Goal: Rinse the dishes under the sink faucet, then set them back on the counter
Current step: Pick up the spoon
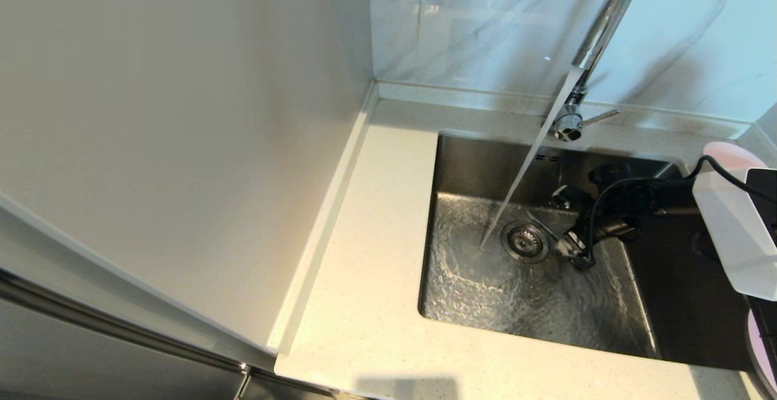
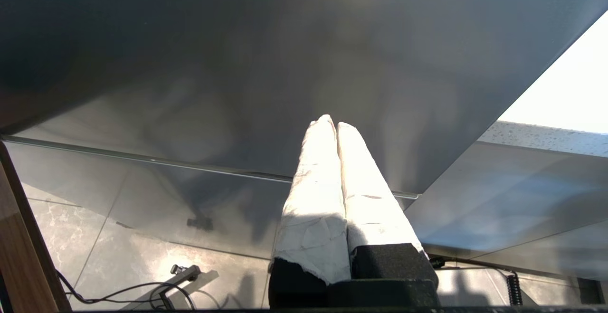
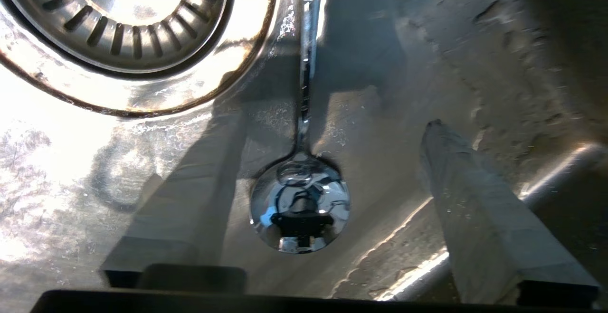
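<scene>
Right gripper [image 3: 304, 128] low, fingers [image 3: 475, 199] spread wide — left gripper [image 2: 331, 125] parked, fingers together.

Silver spoon [image 3: 302, 180] flat on wet sink [image 1: 485, 163] floor beside drain.

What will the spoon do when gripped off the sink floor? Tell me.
The spoon is polished metal, so probably stiff and light. It lies wet and flat on the sink floor between the open right gripper fingers, so it may slip or skid.

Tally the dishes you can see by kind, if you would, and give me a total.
Spoon: 1, silver, lying in the sink
Bowl: 1, pale pink, right of the sink
Plate: 1, pale lilac, at the head view's right edge
Total: 3
</scene>
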Controlling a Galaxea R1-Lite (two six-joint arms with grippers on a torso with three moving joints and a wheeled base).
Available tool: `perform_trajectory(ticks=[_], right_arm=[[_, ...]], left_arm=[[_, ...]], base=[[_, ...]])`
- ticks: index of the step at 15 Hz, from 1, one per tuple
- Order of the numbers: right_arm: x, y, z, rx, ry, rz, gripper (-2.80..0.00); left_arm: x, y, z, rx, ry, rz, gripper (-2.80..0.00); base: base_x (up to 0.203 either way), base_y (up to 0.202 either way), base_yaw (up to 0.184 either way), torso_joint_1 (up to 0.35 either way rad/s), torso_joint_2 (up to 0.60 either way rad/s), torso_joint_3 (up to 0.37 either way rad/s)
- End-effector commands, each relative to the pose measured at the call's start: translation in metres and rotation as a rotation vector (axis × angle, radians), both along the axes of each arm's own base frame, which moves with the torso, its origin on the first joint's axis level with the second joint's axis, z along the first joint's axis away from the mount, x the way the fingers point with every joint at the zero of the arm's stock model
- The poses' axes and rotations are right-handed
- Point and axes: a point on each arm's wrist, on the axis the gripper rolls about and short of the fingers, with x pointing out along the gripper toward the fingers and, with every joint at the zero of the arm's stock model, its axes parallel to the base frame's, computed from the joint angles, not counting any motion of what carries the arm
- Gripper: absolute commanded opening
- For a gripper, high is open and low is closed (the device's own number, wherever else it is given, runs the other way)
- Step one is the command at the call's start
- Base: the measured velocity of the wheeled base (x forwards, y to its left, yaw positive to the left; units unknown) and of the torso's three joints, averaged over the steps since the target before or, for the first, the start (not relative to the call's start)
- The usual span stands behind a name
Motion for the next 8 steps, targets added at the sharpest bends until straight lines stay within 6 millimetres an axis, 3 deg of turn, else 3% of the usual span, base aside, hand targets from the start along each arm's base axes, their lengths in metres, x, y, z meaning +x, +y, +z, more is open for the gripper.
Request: perform_trajectory(ticks=[1, 8], right_arm=[[0.0001, 0.0001, -0.0027, 0.006, 0.007, 0.007, 0.0], [-0.0006, 0.0029, -0.0006, 0.106, 0.009, 0.079, 0.0]], left_arm=[[0.0, 0.0, 0.0, 0.0, 0.0, -0.001, -2.8], [0.0, 0.0, 0.0, 0.0, 0.0, -0.001, -2.8]], base=[[0.0, 0.0, 0.0, 0.0, 0.0, 0.0], [0.0, 0.0, 0.0, 0.0, 0.0, 0.0]])
